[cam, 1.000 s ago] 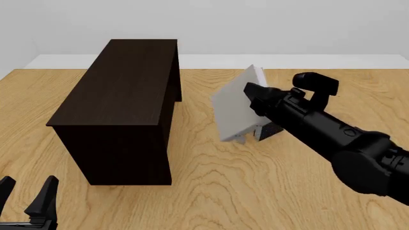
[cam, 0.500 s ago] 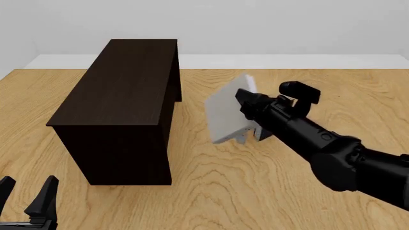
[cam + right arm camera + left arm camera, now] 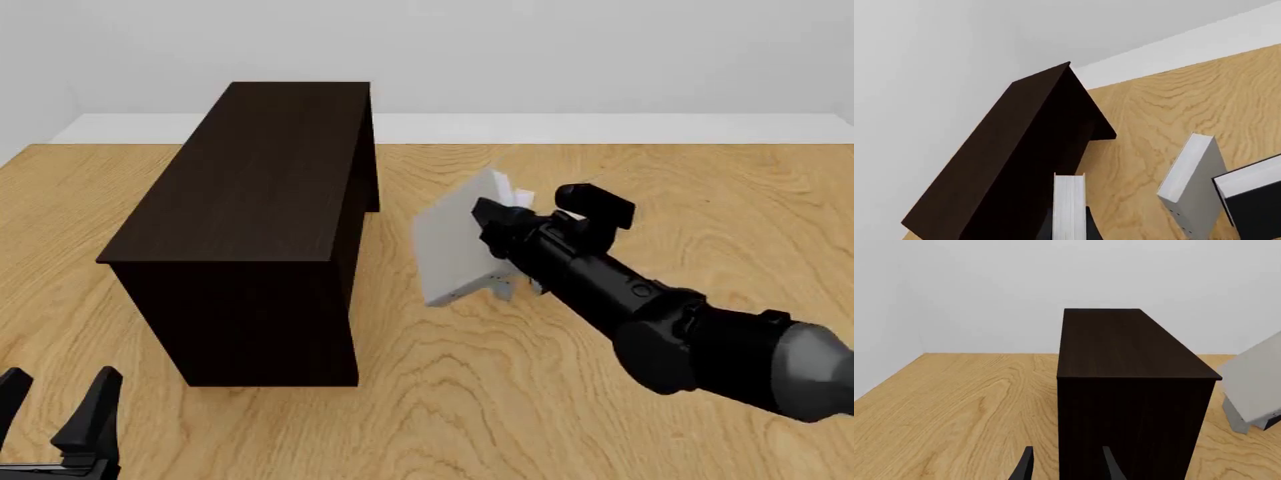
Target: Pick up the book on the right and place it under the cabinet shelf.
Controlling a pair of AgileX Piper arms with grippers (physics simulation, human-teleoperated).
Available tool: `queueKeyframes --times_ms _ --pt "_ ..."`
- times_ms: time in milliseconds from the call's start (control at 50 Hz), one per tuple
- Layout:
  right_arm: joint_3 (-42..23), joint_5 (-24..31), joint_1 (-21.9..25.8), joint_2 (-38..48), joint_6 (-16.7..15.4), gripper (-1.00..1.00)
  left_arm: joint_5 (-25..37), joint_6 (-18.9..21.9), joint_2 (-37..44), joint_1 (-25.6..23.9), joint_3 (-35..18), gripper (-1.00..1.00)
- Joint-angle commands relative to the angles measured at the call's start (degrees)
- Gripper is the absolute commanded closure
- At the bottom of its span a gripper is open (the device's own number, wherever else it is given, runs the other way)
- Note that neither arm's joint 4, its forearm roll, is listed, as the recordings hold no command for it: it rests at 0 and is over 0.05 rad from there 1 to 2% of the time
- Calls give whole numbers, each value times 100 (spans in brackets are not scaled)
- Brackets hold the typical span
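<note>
Desk (image 3: 561,400): wood grain, carries everything in view.

Cabinet shelf (image 3: 260,225): big dark block on the desk's left half, long axis running away from the arms. Recess on its right flank shows only near the far end in the front view; nothing visible inside it.

Right arm: reaches in from the right, stretched toward the cabinet shelf. Right hand (image 3: 491,232) clenched on the book (image 3: 457,243); the right wrist view shows the white page edges standing between the jaws.

The book: light grey, carried tilted, apparently off the desk, between its starting group and the cabinet shelf's right side, near but not touching.

Two other books (image 3: 1227,192) stand behind it in the right wrist view, one grey, one black-covered.

Left hand (image 3: 60,425): low at the near left corner, fingers spread, holding nothing, well apart from the book.

Progress, by judgement: pick-up done, carry under way. Left to do: bring the book level with the recess, slide it under the shelf, let go, back the arm out.
</note>
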Motion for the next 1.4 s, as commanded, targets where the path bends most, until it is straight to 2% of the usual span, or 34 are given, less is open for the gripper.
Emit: queueKeyframes --times_ms 20,260,900,1400 --pt "-167 -312 22 423 349 100 -1 2 -8 1 4 -100" --pt "-385 -489 124 969 505 100 0 -1 -8 0 4 -100" --pt "-741 -1118 37 2113 1043 100 -1 1 -9 1 4 -100" --pt "-953 -1359 170 2776 1214 100 0 2 -8 -1 4 -100"
